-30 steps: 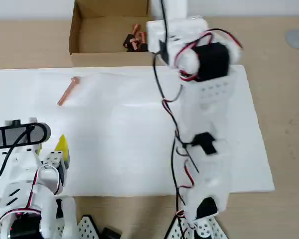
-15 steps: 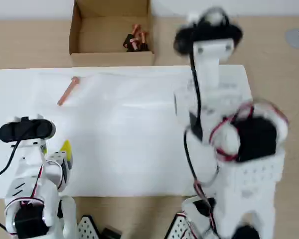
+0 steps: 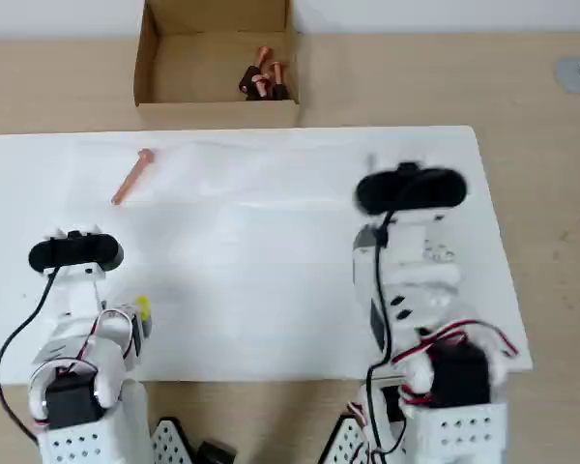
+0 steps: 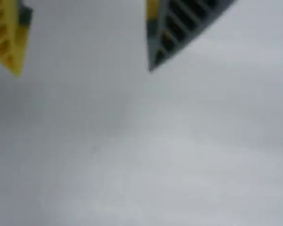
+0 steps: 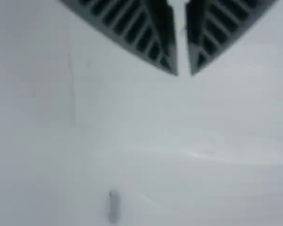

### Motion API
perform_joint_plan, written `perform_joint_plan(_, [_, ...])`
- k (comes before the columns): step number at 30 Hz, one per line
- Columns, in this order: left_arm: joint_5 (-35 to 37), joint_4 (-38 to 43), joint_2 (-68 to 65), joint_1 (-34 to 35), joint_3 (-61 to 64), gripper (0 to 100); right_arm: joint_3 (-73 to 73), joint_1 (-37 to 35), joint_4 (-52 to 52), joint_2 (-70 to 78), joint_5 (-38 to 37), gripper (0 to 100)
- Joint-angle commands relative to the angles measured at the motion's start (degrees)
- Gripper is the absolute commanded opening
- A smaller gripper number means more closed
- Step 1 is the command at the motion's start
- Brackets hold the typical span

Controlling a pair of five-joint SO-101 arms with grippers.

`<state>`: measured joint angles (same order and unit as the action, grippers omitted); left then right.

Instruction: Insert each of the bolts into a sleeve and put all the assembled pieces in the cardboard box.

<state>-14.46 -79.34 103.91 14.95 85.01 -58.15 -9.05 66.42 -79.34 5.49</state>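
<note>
Left end effector (image 4: 83, 71), seemingly far from bolt (image 3: 132, 177)

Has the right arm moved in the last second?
Yes. The right arm has pulled back from the cardboard box toward its base, and now sits over the white sheet.

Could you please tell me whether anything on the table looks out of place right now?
Yes: one bolt lies alone on the white sheet, at a slant, apart from the pieces gathered in the box. It seems to carry no sleeve, so it looks unfinished.
</note>
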Motion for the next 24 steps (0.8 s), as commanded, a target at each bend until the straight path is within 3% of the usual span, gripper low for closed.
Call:
perform_joint_plan(1, [-0.1, 3.2, 0.2, 0.7, 2.1, 19, -9.5, 0.8, -6.4, -9.2, -3.3, 1.0])
perform_joint_plan(9, [-0.1, 8.0, 0.2, 0.7, 6.8, 19, -29.0, 0.9, -10.3, -30.9, -6.5, 1.0])
perform_joint_plan(15, [-0.4, 8.1, 0.2, 0.7, 6.8, 19, -34.9, 1.3, -14.2, -29.6, -6.3, 1.0])
perform_joint_plan(24, [-0.4, 8.4, 0.2, 0.6, 6.9, 19, -38.6, 10.1, -18.5, -29.5, -6.3, 1.0])
